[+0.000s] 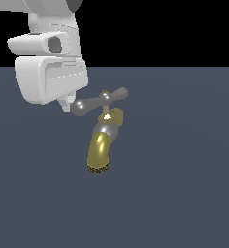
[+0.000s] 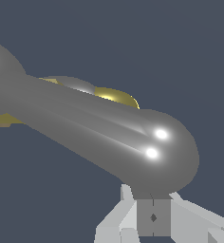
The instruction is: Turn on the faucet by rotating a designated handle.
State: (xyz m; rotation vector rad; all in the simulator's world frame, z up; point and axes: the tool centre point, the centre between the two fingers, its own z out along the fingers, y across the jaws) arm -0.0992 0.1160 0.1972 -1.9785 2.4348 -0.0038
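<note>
The faucet (image 1: 101,147) stands in the middle of the exterior view, its brass-gold spout curving down below a silver collar. On top sits the handle (image 1: 99,100), a grey crossbar with a knob at each end. My gripper (image 1: 66,103) hangs at the exterior view's left, its fingertips right beside the handle's left knob. In the wrist view that handle arm (image 2: 99,128) fills the frame, and its rounded knob sits just over my gripper (image 2: 153,216). The fingers are together, shut, with nothing between them. A bit of gold faucet body (image 2: 116,96) shows behind the arm.
A flat dark grey-blue floor (image 1: 184,193) runs all around the faucet. My white hand and wrist (image 1: 51,77) fill the upper part of the exterior view's left.
</note>
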